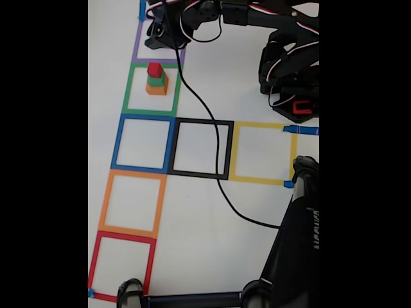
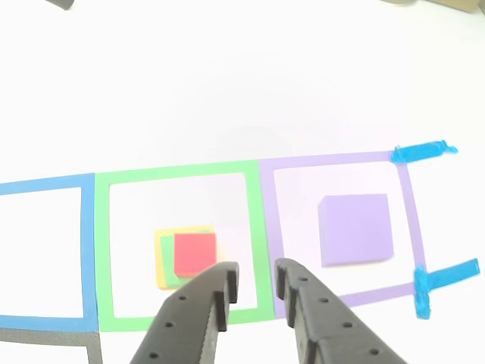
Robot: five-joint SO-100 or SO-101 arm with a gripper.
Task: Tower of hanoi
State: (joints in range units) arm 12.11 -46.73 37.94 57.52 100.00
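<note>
On the white surface point(image 1: 205, 212) a run of tape-outlined squares is laid out. Inside the green square point(image 2: 182, 171) stands a small stack: the orange cube point(image 2: 160, 262) at the bottom, the green cube point(image 2: 167, 254) on it, and the red cube point(image 2: 195, 253) on top. In the fixed view the same stack shows as red cube point(image 1: 155, 69) over green cube point(image 1: 157, 81) over orange cube point(image 1: 156, 89), sitting in the upper half of its square. The purple cube point(image 2: 356, 230) lies alone in the neighbouring purple square point(image 2: 333, 161), which has blue tape tabs point(image 2: 421, 150) at its corners.

In the other view the end effector point(image 2: 256, 279) comes in from the bottom edge with its two black fingers point(image 2: 216, 292) parted by a narrow gap and nothing between them. It sits over the border where the green and purple squares meet. The stack is just beside its left finger, partly behind that fingertip, while the purple cube lies up and to the right of the right finger, apart from it. In the fixed view the arm point(image 1: 257, 16) reaches across the top, its tip over the purple square.
</note>
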